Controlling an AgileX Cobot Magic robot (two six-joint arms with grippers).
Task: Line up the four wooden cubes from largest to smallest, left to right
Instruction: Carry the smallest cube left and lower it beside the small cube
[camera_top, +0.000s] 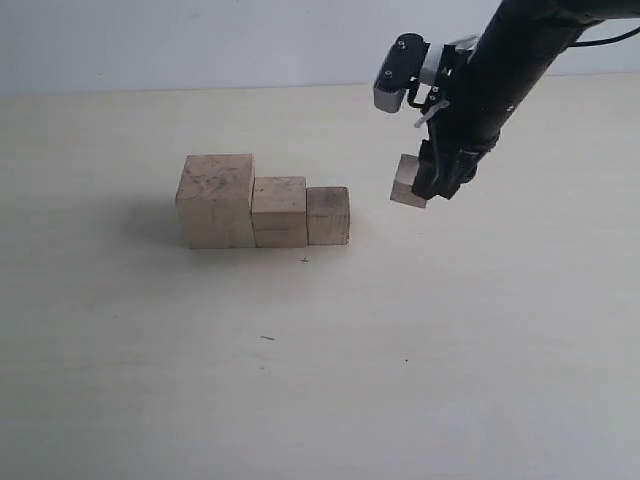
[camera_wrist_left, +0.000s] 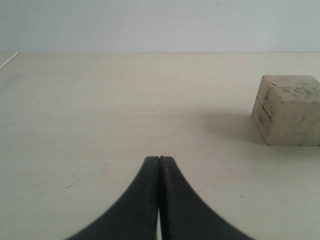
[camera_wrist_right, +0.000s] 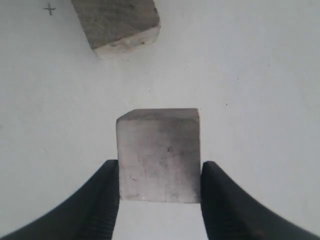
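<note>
A pale, cream-coloured bench (camera_top: 450, 380) filled the scene and ran back to a plain light wall. Three wooden cubes stood directly on it in a row, left of centre, each touching the next. The largest cube (camera_top: 216, 200) was at the left, the middle cube (camera_top: 279, 210) beside it, and the smaller cube (camera_top: 328, 215) at the right. A tiny cross mark (camera_top: 305, 260) lay just near of the row, and a dark fleck (camera_top: 267, 338) nearer still.

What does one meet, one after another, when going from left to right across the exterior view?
Largest cube → second cube → third cube → smallest cube, apart from the row and held by the right gripper.
</note>
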